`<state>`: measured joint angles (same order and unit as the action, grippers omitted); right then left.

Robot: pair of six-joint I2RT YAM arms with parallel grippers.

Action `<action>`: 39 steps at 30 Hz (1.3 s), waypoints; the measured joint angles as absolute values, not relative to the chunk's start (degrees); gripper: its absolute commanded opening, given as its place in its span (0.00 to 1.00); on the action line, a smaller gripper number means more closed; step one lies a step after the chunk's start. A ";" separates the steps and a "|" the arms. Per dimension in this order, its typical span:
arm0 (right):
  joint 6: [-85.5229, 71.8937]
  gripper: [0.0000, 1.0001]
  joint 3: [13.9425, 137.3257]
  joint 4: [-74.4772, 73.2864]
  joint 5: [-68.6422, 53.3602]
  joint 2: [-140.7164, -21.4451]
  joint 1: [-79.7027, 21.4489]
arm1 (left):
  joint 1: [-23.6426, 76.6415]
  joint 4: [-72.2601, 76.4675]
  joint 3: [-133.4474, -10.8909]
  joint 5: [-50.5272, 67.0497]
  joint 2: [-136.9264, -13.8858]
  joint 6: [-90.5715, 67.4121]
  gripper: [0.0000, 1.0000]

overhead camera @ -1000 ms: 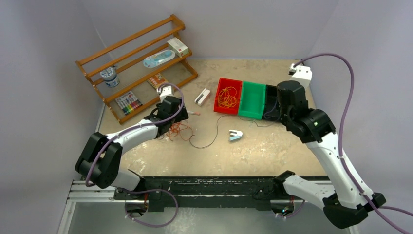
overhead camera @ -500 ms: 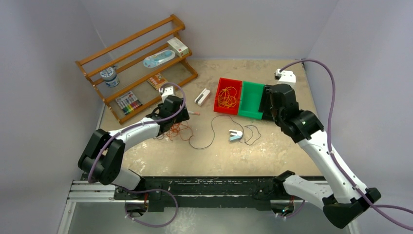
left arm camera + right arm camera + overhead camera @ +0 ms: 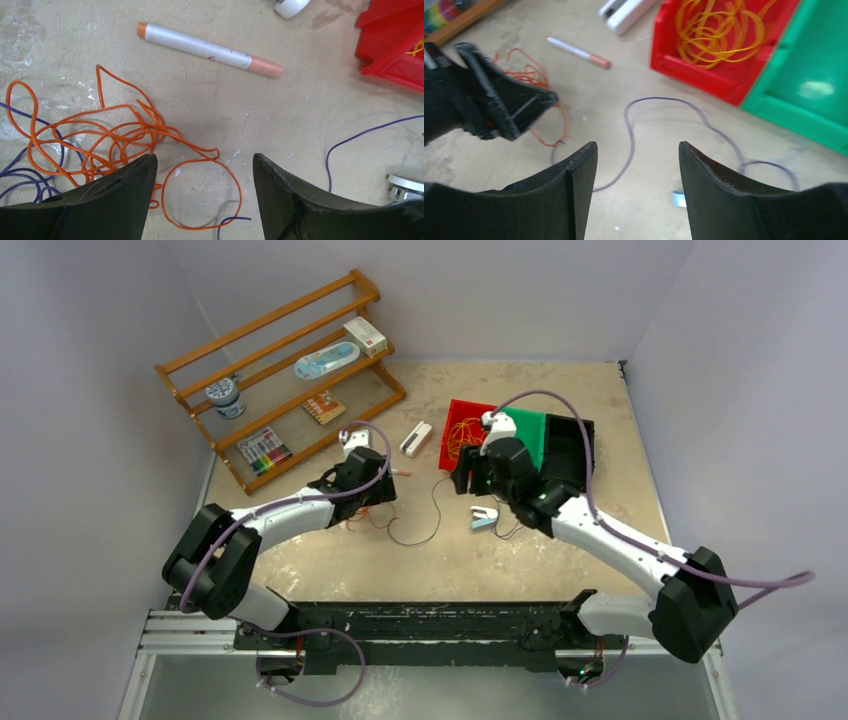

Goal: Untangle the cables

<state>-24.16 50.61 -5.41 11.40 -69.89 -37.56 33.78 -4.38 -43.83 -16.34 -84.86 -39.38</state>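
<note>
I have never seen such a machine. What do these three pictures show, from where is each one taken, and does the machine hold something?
These are two robot arms, the left arm and the right arm, fixed at the near edge of a table. The wide picture comes from a camera above and behind them. The other two come from small cameras on the wrists; the black shapes at the bottom are the fingers of the left claw and the right claw. Both claws are open and hold nothing. On the table lie a tangled orange cable, a dark cable, a marker, a red bin with yellow bands, a green bin and a wooden rack.
</note>
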 measured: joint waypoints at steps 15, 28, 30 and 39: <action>-41.19 0.65 40.25 23.11 14.44 -87.96 -43.09 | 33.78 -3.86 -41.91 -16.53 -87.44 -39.38 0.69; -49.65 0.54 42.33 30.81 18.52 -100.27 -43.46 | 33.78 -2.72 -41.60 -16.84 -88.16 -39.40 0.69; -50.00 0.52 43.13 32.03 18.87 -101.54 -43.46 | 33.78 -2.66 -41.60 -16.97 -88.20 -39.42 0.69; -49.82 0.27 46.00 37.12 20.80 -106.76 -43.48 | 33.78 -2.39 -41.23 -18.35 -88.23 -39.92 0.67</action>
<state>-49.82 46.00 37.12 20.80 -106.76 -43.48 33.78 -2.39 -41.23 -18.35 -88.23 -39.92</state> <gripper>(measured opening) 0.383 0.683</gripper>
